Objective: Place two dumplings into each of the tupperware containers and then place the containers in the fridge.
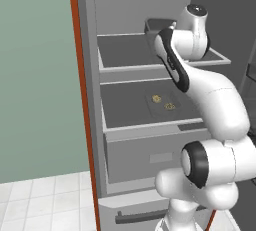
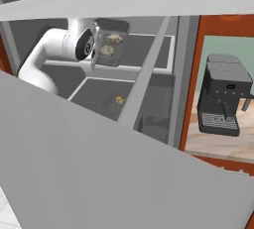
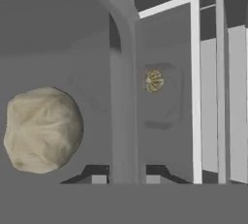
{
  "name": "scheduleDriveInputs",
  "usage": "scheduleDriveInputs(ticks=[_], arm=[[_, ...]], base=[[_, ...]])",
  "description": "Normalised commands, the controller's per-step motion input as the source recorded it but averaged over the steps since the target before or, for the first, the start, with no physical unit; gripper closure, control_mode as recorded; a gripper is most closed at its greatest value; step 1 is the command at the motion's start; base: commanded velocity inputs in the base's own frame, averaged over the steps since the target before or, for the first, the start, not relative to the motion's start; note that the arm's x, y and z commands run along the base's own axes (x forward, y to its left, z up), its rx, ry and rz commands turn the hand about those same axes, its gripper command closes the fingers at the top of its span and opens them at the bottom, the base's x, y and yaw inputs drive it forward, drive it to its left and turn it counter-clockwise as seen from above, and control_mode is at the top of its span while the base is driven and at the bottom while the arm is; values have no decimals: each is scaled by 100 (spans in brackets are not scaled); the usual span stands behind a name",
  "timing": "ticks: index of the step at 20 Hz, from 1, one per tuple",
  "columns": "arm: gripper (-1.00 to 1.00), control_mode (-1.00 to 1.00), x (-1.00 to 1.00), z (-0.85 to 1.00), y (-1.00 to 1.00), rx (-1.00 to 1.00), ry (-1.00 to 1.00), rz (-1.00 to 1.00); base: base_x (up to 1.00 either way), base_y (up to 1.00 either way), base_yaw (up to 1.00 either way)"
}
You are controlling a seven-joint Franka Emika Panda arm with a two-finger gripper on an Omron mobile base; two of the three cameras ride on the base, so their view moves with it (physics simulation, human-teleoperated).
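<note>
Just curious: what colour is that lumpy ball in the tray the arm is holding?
Pale tan-beige dumpling, creased surface; the hand view shows it best.

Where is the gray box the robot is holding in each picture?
Left base view: held tupperware container at the top, over the upper fridge shelf, mostly behind the arm.
Right base view: upper left, tilted, two dumplings inside.
Hand view: its wall runs through the middle.
Shared landmark: the other container on the lower shelf.

Tupperware container [image 2: 110,44] with two dumplings [image 2: 114,38] above upper fridge shelf [image 1: 125,52], second container [image 1: 164,101] — lower shelf [image 1: 125,106]
</note>
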Motion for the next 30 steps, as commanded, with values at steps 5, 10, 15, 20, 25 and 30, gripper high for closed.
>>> scheduleDriveInputs(ticks=[5, 10, 15, 20, 25, 30], arm=[[100, -100, 96, -1, 0, 1, 3, 0], [100, -100, 46, 0, 0, 0, 4, 7], [100, -100, 37, -6, 0, 0, 1, 11], [-100, -100, 13, -10, 1, 0, 0, 1], [-100, -100, 0, -1, 0, 0, 0, 0], [-100, -100, -30, -3, -3, 0, -26, 0]], base=[[0, 0, 0], [0, 0, 0], [0, 0, 0], [0, 0, 0], [0, 0, 0], [0, 0, 0]])
